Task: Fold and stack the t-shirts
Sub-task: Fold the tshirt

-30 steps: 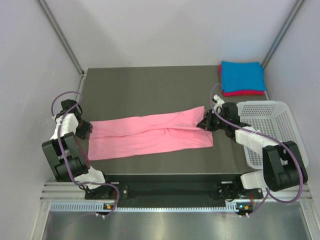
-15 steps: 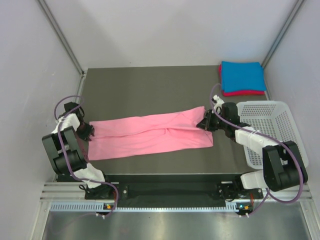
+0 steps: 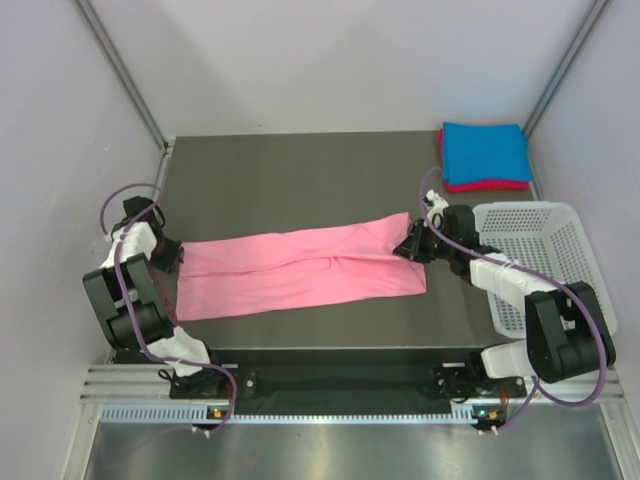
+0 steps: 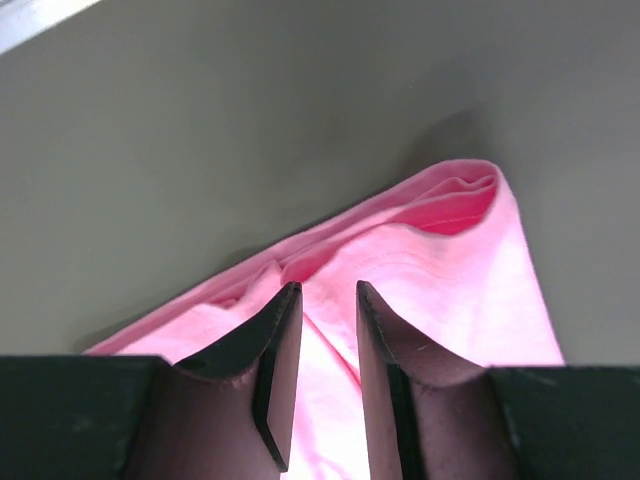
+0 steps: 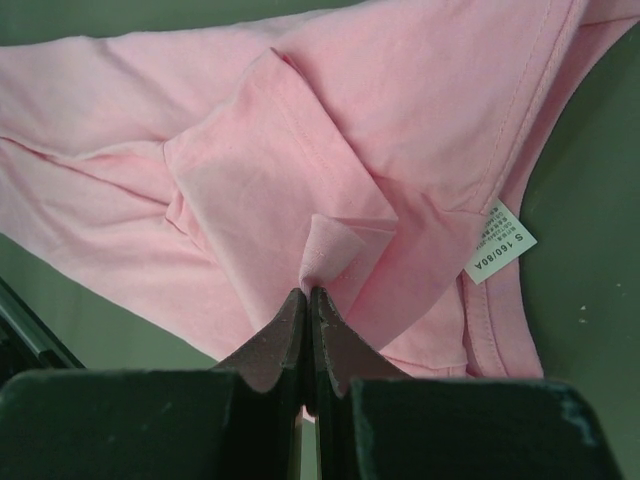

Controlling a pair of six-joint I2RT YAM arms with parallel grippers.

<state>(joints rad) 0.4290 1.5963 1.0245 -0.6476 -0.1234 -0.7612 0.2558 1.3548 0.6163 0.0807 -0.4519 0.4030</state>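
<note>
Across dark table (image 3: 300, 170), pink t-shirt (image 3: 300, 270) lying stretched left to right in long narrow band. White mesh basket (image 3: 560, 250) sitting at right edge. Folded blue t-shirt (image 3: 485, 150) resting on magenta-red t-shirt (image 3: 490, 186) in far right corner. Right gripper (image 5: 309, 295) clamping small fold at pink t-shirt's right end. Left gripper (image 4: 327, 292) hovering at left end, jaws standing narrowly apart, pink cloth showing between. Size label (image 5: 497, 243) lying face up near collar.
</note>
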